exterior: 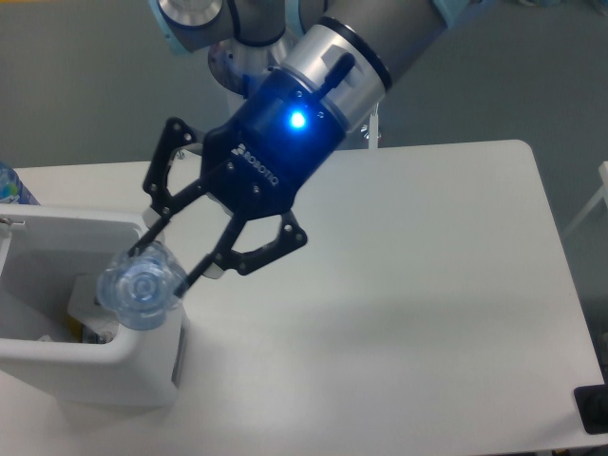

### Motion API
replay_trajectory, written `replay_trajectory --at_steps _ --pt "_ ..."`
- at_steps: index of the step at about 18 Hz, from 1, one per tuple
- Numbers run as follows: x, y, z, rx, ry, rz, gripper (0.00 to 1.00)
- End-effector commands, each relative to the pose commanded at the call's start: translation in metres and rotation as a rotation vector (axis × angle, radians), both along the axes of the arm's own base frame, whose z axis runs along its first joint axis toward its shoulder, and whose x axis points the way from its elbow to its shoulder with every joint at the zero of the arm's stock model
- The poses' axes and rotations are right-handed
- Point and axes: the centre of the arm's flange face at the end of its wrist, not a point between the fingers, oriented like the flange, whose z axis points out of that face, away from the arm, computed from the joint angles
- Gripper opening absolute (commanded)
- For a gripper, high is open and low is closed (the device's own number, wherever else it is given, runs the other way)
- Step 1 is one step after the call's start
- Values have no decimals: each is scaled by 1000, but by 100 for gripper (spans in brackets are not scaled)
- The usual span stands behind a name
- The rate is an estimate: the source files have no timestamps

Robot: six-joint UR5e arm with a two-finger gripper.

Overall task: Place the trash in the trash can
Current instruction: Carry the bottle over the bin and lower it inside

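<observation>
My gripper (pixel 163 268) reaches down to the left, over the right side of the white trash can (pixel 95 359). It is shut on the crushed clear bluish plastic bottle (pixel 141 288), seen end-on. The bottle hangs just above the can's right rim and partly over its opening. Inside the can a white piece (pixel 81 302) shows beside the bottle. I cannot tell if it is the folded mask-like sheet. The can stands at the table's left front corner.
A bluish printed object (pixel 9 185) pokes in at the far left edge behind the can. A dark object (pixel 591 408) sits off the table's front right corner. The white table (pixel 408 285) extends to the right.
</observation>
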Motion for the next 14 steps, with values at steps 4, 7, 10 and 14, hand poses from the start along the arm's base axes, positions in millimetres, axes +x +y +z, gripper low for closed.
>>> replay_trajectory --at_steps 4,7,10,14 --pt "14 -2 -4 -16 -19 -6 36" --pt "27 6 -9 -24 -26 -29 36" --pt "36 17 -22 -20 -16 -51 36" --pt "68 39 -58 -86 41 -60 36"
